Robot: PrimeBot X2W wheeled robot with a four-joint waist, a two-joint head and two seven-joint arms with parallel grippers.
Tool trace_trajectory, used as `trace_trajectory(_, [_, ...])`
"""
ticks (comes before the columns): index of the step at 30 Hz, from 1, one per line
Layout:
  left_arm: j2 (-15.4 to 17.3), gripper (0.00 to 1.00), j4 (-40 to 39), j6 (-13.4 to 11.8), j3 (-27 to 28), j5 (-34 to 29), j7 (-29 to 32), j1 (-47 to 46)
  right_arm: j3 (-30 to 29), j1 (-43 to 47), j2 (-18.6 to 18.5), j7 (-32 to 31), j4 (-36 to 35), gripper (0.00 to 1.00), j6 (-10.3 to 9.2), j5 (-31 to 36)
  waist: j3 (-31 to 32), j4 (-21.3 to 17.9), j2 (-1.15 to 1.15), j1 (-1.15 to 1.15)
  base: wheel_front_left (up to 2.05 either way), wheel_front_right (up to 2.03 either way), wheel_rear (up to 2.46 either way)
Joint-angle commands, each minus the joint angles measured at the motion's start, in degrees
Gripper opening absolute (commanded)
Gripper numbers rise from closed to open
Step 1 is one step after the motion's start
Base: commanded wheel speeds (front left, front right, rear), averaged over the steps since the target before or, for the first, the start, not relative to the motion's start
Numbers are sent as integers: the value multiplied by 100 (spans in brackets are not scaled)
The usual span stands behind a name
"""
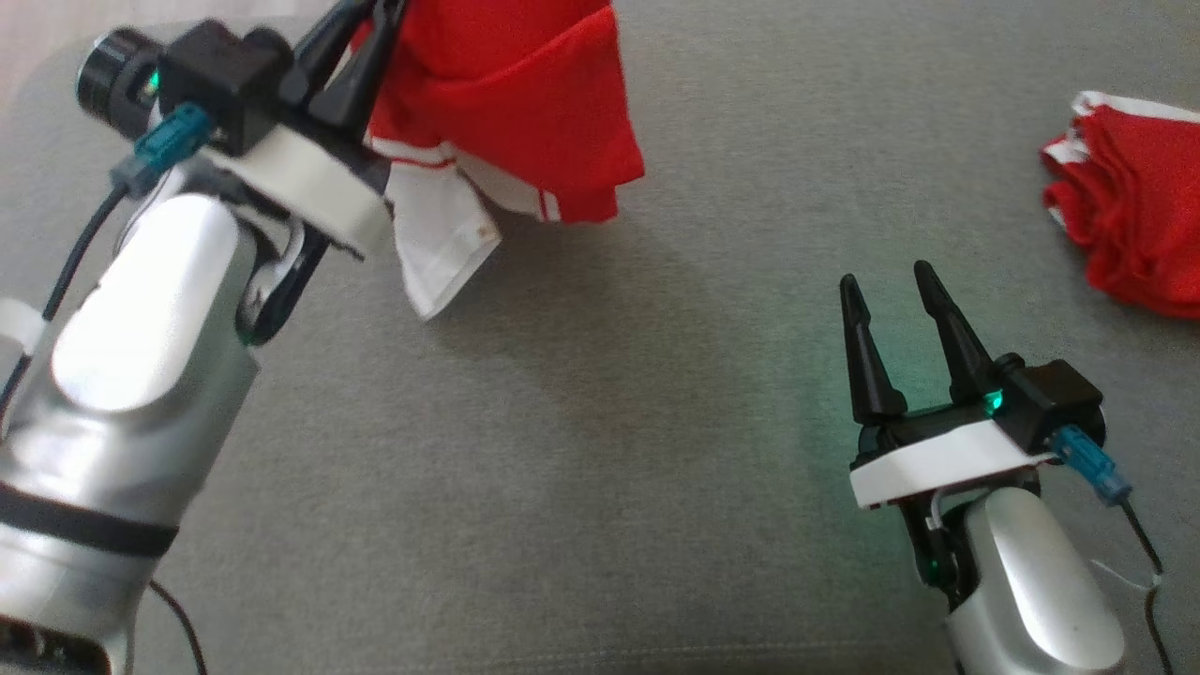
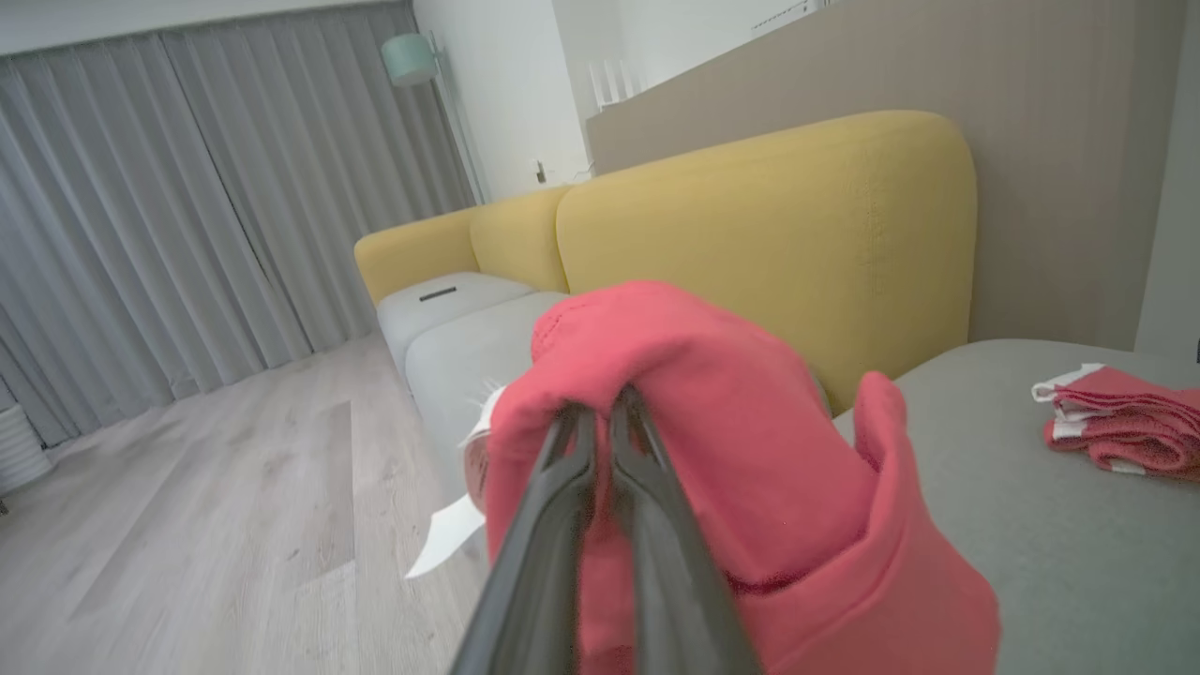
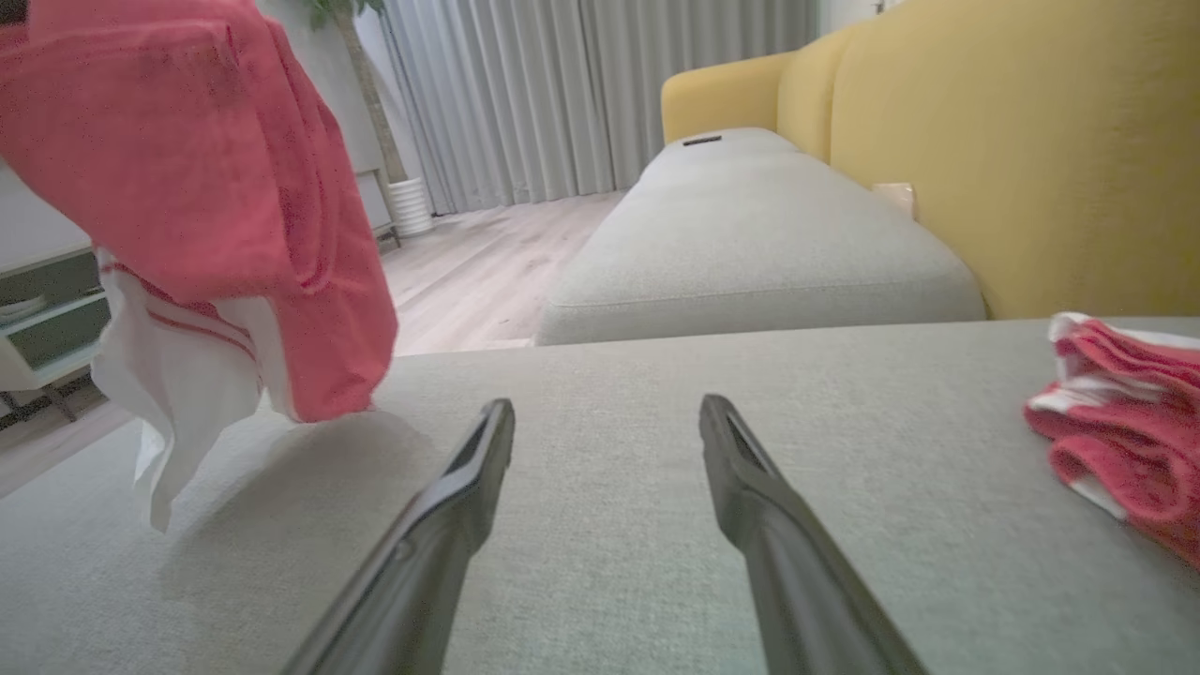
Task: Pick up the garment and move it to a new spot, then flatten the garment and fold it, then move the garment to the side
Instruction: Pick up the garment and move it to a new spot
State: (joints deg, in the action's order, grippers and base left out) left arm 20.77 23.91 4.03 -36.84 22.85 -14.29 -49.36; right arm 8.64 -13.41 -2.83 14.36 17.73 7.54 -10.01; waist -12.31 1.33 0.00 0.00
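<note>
The left end effector (image 2: 600, 412) is pressed together on a fold of the red garment (image 1: 506, 84), which hangs bunched above the far left part of the grey seat cushion (image 1: 600, 469), with its white-trimmed hem dangling lowest and a shadow under it. That spot is near the cushion's rounded corner (image 1: 37, 75), and pale wood floor (image 2: 216, 487) lies beyond the edge. The right end effector (image 1: 886, 277) hovers low over the cushion at the near right with its two fingers spread and nothing between them. The broad grey stretch between the two arms is bare fabric. A second red garment (image 1: 1134, 216), also with white trim, lies folded on the cushion at the far right, well apart from the held one. That makes two red garments and two end effectors. A yellow backrest (image 2: 769, 216) bounds the seat behind, and a further grey seat (image 3: 750, 244) runs along it toward the grey curtains (image 2: 187, 187). In the right wrist view a low shelf unit (image 3: 47, 309) stands on the floor behind the hanging cloth, holding something pale that is too small to name.
</note>
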Motion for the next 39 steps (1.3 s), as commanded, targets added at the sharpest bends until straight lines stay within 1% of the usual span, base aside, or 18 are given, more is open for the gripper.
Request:
trace_trajectory(1, [180,0,-188,-50,316,-63,-70,-456,129,-96,-5,61,-186,100,-5,-32,18,-127,0,0,0,0,0])
trace_trajectory(4, [70,0,-175,-170,413,-316,-70,-732,162,-90,-5,62,-211,100,-5,-79,40,-302,0,0,0,0,0])
trace_trajectory(8, [-73,0,-191,-482,510,-796,-71,-1069,190,-85,-5,62,-247,100,-5,-140,67,-531,0,0,0,0,0])
trace_trajectory(10, [-135,0,-164,-613,339,-1171,-71,-1122,172,-70,-5,63,-274,100,-5,-165,79,-618,0,0,0,0,0])
trace_trajectory(12, [-268,0,-68,-684,70,-1471,-71,-1045,172,-57,-5,63,-298,100,-5,-180,82,-701,0,0,0,0,0])
trace_trajectory(15, [-625,0,219,-684,-339,-1633,-71,-725,138,-56,-5,63,-349,100,-5,-203,80,-822,0,0,0,0,0])
trace_trajectory(20, [-1412,0,454,-631,-903,-1603,-71,-20,-64,-107,-5,63,-455,100,-5,-187,22,-944,0,0,0,0,0])
trace_trajectory(21, [-1517,77,497,-589,-1025,-1576,-71,131,-99,-112,-5,63,-462,100,-5,-180,17,-952,0,0,0,0,0])
trace_trajectory(22, [-1595,100,551,-535,-1152,-1544,-71,278,-134,-115,-5,63,-472,100,-5,-171,15,-956,0,0,0,0,0])
trace_trajectory(26, [-1745,100,504,-421,-1478,-1385,-71,695,-284,-108,-5,63,-512,100,-5,-121,22,-899,0,0,0,0,0])
trace_trajectory(27, [-1757,100,446,-418,-1505,-1346,-71,760,-325,-99,-5,63,-518,100,-5,-106,33,-868,0,0,0,0,0])
trace_trajectory(29, [-1769,100,302,-491,-1436,-1262,-71,851,-403,-79,-5,63,-529,100,-5,-71,64,-784,0,0,0,0,0])
trace_trajectory(33, [-1713,100,-100,-733,-983,-1151,-71,988,-497,-22,-5,63,-555,100,-5,-13,165,-572,0,0,0,0,0])
trace_trajectory(39, [-1269,100,-694,-974,-45,-988,-71,1504,-588,119,-5,63,-553,100,-5,134,367,-173,0,0,0,0,0])
